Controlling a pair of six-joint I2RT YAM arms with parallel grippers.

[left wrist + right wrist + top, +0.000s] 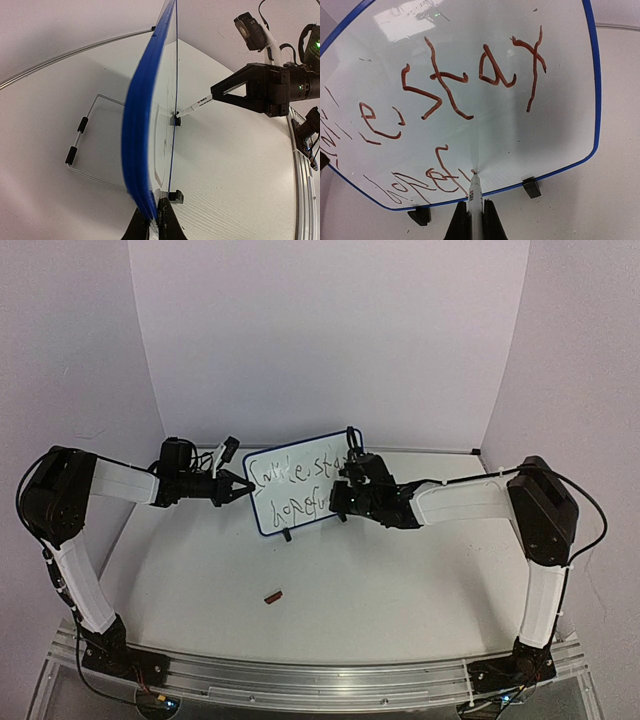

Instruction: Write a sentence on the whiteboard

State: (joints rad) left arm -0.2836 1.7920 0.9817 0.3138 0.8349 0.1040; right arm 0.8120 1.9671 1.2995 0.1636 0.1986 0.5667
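The white table (400, 580) has pale walls around it. A small red-brown piece (272, 595) lies alone on the table, well in front of the whiteboard (300, 490). It is too small to tell what it is. Behind the board, a thin wire stand (71, 155) with two black sleeves rests on the table. From above, the right arm covers the right end of the writing.

The whiteboard stands upright on two small black feet (532, 187). It is in the middle of the table, toward the back, between the two grippers. It has a thin blue frame. The sentence (450, 85) sits on it in two lines of thin, dark red-brown letters. The top line ends in "stay". The bottom line reads "hopefu" so far.

The left gripper (154, 222) is squeezed tight on the blue frame at the board's left edge. The right gripper (475, 217) is closed around a white marker (475, 197). The marker sticks out past the fingers. Its tip touches the board at the end of the bottom line, just above the frame.
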